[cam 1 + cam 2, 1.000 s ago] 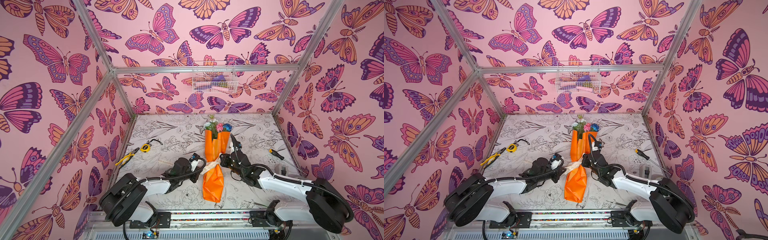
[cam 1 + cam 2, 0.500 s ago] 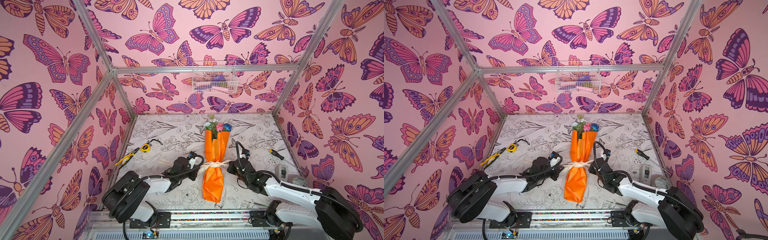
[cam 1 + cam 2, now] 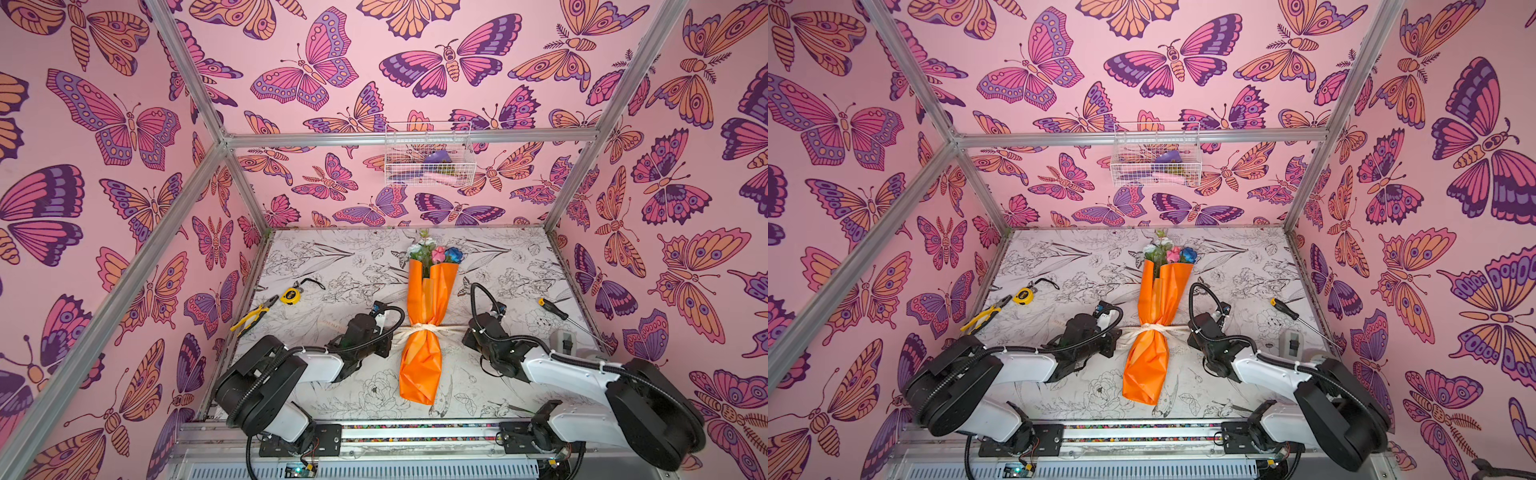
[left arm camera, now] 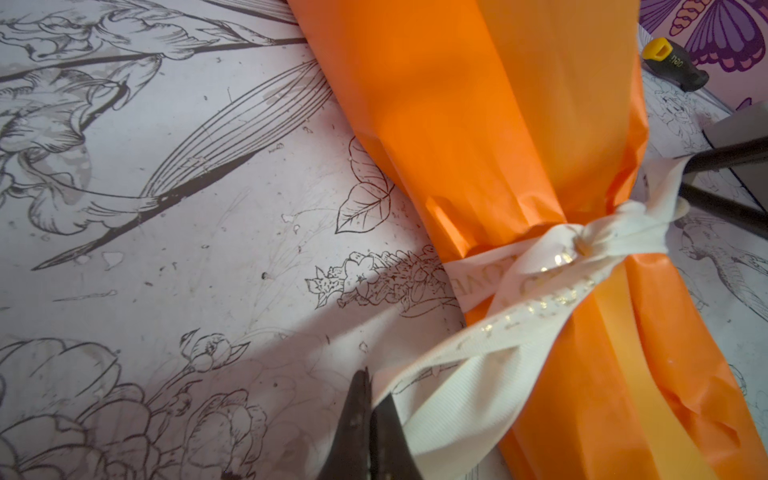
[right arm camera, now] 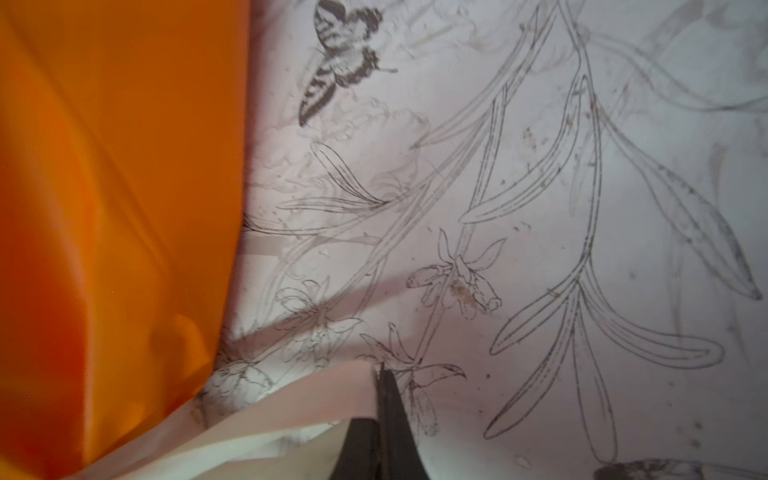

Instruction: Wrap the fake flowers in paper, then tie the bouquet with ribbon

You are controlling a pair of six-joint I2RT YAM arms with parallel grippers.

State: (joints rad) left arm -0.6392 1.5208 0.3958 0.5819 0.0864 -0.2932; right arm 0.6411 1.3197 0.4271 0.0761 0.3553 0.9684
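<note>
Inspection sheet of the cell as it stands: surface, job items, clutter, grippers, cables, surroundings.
Surface: white table printed with black line-drawn flowers, scuffed and speckled.
Job's things: bouquet of fake flowers in orange wrapping paper lies along the middle, blooms toward the back wall; cream ribbon knotted round its waist, ends stretched to both sides.
Clutter: yellow-handled pliers and yellow tape measure at left; black-and-yellow-handled screwdriver and grey boxy device at right.
Grippers: left gripper shut on one ribbon end; right gripper shut on the other.
Cables: black cable loop at each wrist, clear of the ribbon.
Surroundings: pink butterfly-print walls, aluminium frame, white wire basket on the back wall.
</note>
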